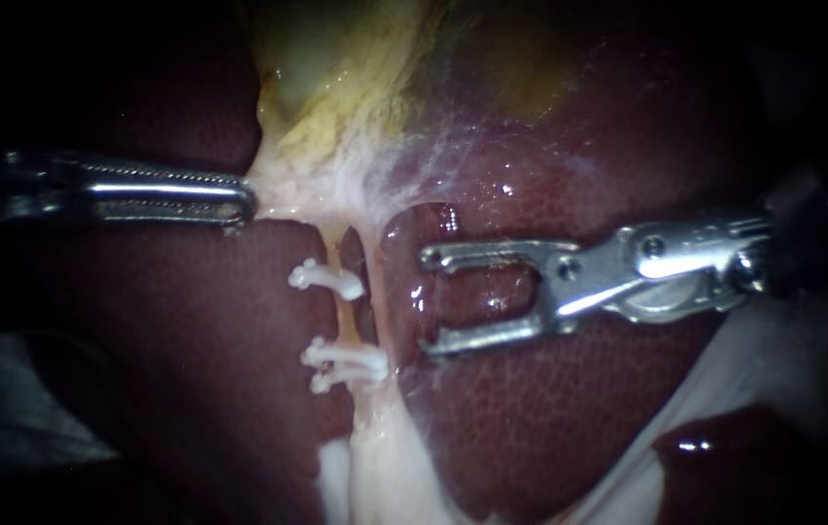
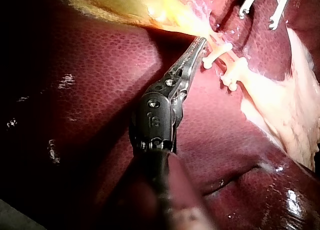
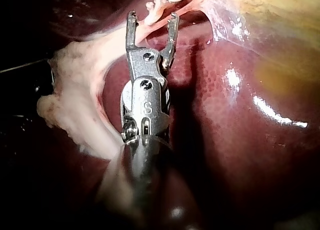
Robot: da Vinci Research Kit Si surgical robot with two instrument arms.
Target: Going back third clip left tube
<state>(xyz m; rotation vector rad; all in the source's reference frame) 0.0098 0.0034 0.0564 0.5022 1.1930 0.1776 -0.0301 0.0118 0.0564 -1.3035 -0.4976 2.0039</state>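
Nearest me, three white plastic clips (image 1: pixel 341 362) sit one above the other across the thin pale left tube (image 1: pixel 346 316); just right of them my right instrument (image 1: pixel 426 301) hovers over the dark red liver (image 1: pixel 531 418), its pincer wide open and empty; farther up, my left instrument (image 1: pixel 242 201) has its pincer closed on pale tissue (image 1: pixel 283 190) below the yellowish gallbladder (image 1: pixel 356 87).

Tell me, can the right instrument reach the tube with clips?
Probably yes. The right instrument sits open beside the tube, with another strand of tissue between them. The left instrument grips tissue on the other side.
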